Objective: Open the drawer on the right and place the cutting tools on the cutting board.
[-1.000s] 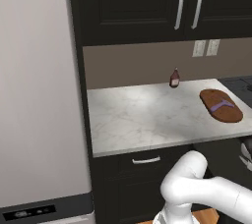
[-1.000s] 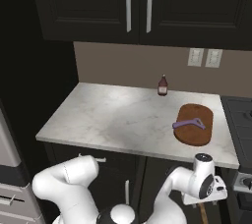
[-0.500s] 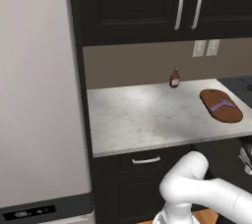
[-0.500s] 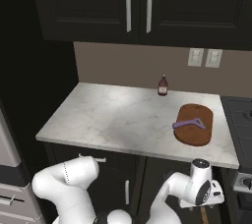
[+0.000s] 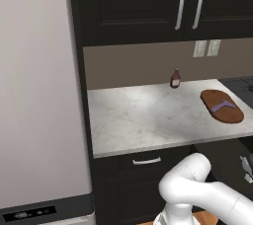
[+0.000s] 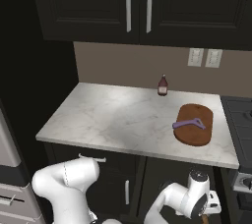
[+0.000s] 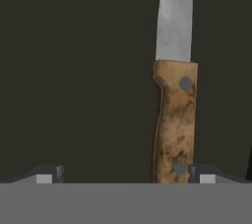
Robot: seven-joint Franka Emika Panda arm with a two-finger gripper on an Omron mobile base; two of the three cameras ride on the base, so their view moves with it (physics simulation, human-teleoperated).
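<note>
In the hand view a knife [image 7: 174,125] with a worn wooden handle and a steel blade lies on a dark flat surface, blade pointing away. My gripper [image 7: 125,174] is open around its handle. The knife's handle end sits close beside the right fingertip [image 7: 204,175], between the fingers. The reddish-brown cutting board [image 6: 196,125] lies at the counter's right end with a purple cutting tool [image 6: 189,123] on it. Both appear again in the left base view: cutting board [image 5: 222,106], purple tool [image 5: 221,106]. My wrist [image 6: 198,193] hangs low under the counter's right end, where the drawer's dark front cannot be made out.
A small dark red bottle [image 6: 162,86] stands at the back of the marble counter [image 6: 113,117]. A black drawer with a short silver handle [image 5: 147,160] sits under the counter's left part. Tall black cabinets hang above, and a fridge [image 5: 34,95] is on the left.
In the right base view my wrist has sunk a little lower under the counter's right end. Board, purple tool and bottle have not moved.
</note>
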